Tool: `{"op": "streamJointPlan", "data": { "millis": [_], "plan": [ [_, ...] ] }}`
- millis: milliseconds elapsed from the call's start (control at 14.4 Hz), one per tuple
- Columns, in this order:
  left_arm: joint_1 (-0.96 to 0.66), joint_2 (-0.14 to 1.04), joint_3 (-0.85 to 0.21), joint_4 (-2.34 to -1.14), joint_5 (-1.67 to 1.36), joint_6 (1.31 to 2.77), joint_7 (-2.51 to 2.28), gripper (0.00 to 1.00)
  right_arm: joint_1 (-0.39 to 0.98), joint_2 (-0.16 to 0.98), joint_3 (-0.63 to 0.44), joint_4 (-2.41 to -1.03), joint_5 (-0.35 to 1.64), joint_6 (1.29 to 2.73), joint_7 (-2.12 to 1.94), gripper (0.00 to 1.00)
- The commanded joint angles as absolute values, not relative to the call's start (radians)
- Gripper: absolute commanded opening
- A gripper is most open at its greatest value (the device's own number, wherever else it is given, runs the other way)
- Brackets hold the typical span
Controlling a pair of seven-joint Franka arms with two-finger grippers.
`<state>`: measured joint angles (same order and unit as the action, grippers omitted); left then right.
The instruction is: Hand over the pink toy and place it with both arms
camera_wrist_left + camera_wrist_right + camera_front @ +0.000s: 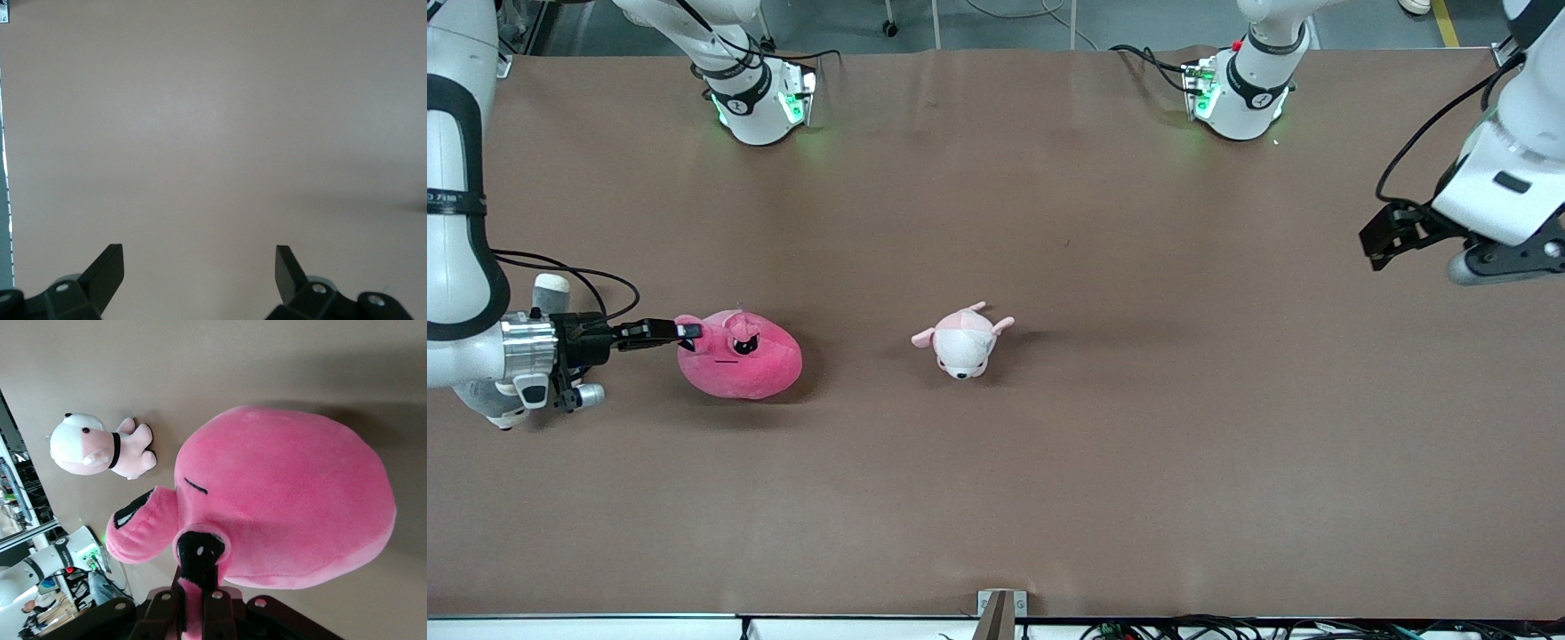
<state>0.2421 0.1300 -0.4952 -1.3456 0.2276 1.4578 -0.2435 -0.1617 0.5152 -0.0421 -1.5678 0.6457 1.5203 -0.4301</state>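
At the right arm's end of the table, my right gripper [685, 332] is pinched on an ear of the pink toy [740, 356], whose long axis runs on toward the pale pink-and-white plush animal [963, 340]. My left gripper [1383, 233], fingers spread and empty, moves over the table's [1103, 480] other end, well apart, so I judge the carry must cross the table.

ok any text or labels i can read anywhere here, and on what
None can be read.
Right arm: small print on its black band, too small to read.
Arm bases: a round mark on each dark collar, too small to read.
Pink toy, pale plush and table: no text.
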Motion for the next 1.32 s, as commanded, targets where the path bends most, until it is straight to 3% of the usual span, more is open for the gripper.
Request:
{"op": "streamJointPlan", "data": {
  "millis": [0,208,347,695,1251],
  "plan": [
    [0.128,0.022,-0.257,-1.458,0.068,1.451,-0.155,1.0,-0.187,0.551,-0.021,-1.522,0.666,1.496,-0.459,0.01],
    [0.011,-0.029,-0.132,-1.534,0.052,1.454,-0.138,1.0,-0.198,0.583,-0.021,-1.513,0.667,1.496,-0.475,0.01],
    [0.006,-0.046,-0.112,-1.552,0.041,1.454,-0.127,1.0,-0.202,0.595,-0.021,-1.511,0.667,1.496,-0.497,0.01],
    [0.008,-0.101,-0.114,-1.605,0.038,1.456,-0.124,1.0,-0.212,0.609,-0.021,-1.511,0.681,1.494,-0.497,0.01],
    [-0.003,-0.087,-0.133,-1.598,0.02,1.491,-0.123,1.0,-0.221,0.617,-0.021,-1.499,0.715,1.439,-0.495,0.02]
  ]
}}
